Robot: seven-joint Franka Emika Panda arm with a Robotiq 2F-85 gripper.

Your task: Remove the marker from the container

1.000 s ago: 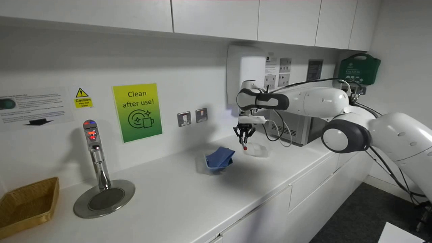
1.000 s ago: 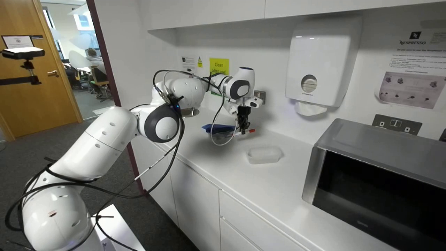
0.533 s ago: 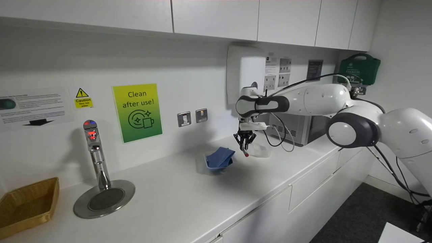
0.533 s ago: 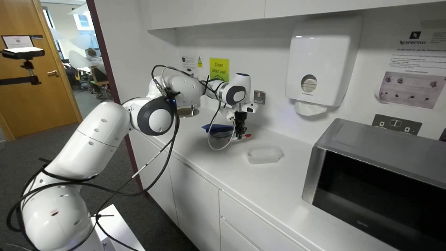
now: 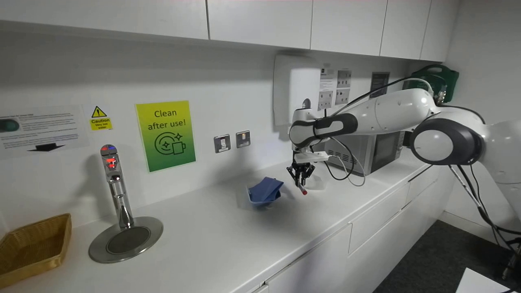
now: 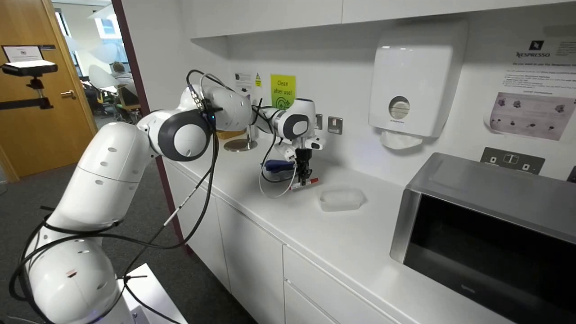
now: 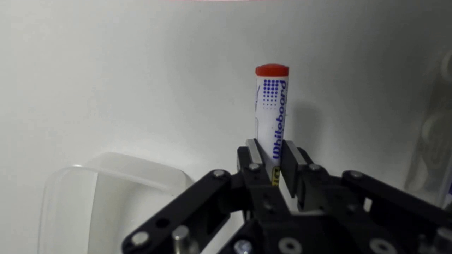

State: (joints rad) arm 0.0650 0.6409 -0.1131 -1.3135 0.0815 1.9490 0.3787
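Holds the marker (image 7: 271,116) between the two flat-faced pads (image 7: 296,153) of the black gripper (image 7: 273,151), with the jaws narrowed to barrel width and bearing on both sides. In the wrist view, a straight, smooth cylinder of white plastic, printed in blue with "Whiteboard" and a grid of dots, with a yellow patch between the pads and a round red plug at the free end. Located over the smooth white counter (image 6: 360,243), outside the blue container (image 5: 265,191) and near it, with a gap between in an exterior view. Cannot tell whether touching the counter.

At the blue container, flat, angular faces on top, with the look of folded sheet, over a paler, translucent lower wall. Across the gripper from it, a shallow rectangular tub (image 6: 341,206) of translucent plastic, with rounded corners and a thin rim.

Above the gripper, a glossy white arm (image 6: 189,140) of rounded, tubular segments, with dark bands at the joints. Farther along the counter, in an exterior view, a chrome tap (image 5: 119,195), slim and cylindrical, on a round metal plate (image 5: 152,234); near the tap, an angular basket (image 5: 36,270) of woven tan wicker. Toward the opposite end, a boxy microwave (image 6: 481,234) with grey metal casing and dark, glossy front.
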